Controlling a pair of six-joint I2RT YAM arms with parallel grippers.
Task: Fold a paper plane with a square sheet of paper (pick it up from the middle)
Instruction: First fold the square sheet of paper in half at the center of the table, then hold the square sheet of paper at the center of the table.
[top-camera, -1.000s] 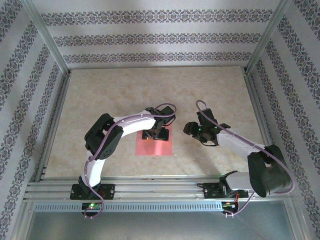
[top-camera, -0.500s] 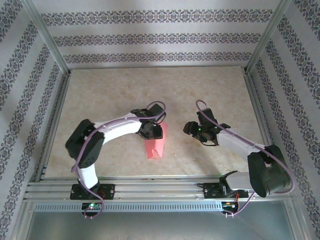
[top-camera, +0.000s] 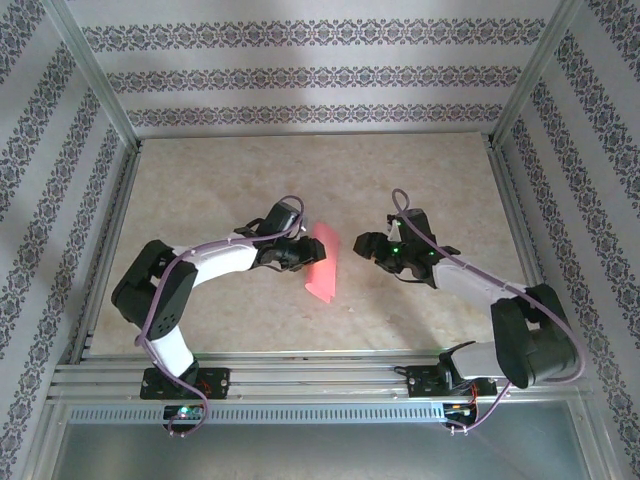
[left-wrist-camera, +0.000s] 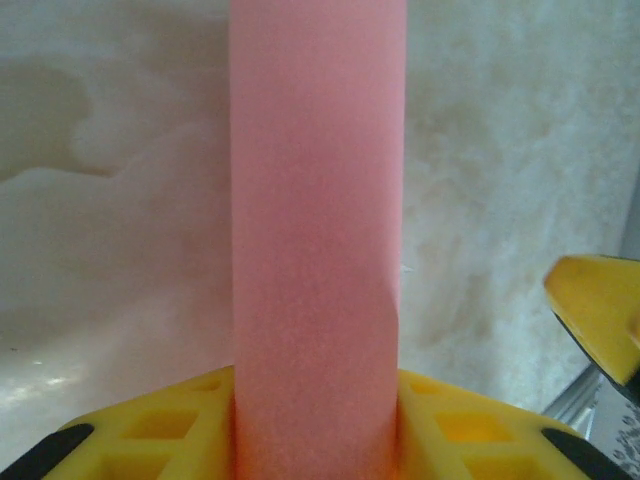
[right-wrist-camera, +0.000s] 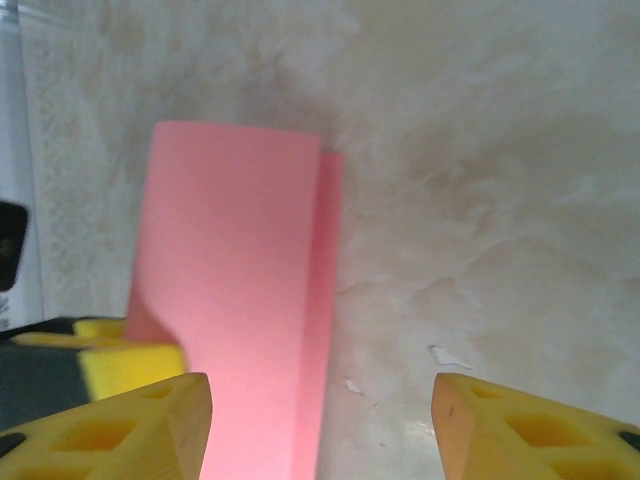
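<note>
The thin salmon-pink square sheet of paper (top-camera: 322, 265), which lay flat on the pale stone-look desk (top-camera: 400, 180) a moment ago, now hangs bent in the air, pinched at its middle by the left jaws, while the right jaws wait apart close by, so folding can likely start.

Pale beige marbled counter (top-camera: 220, 190), matte, lit softly and evenly. Walls (top-camera: 310, 75) at back and both sides papered white with bands of grey-purple ornament. Aluminium frame posts (top-camera: 95, 75) slanting up at far corners. Slotted metal rails (top-camera: 320, 375) along near edge; perforated strip (top-camera: 320, 413) just below, then plain grey sheet metal.
</note>
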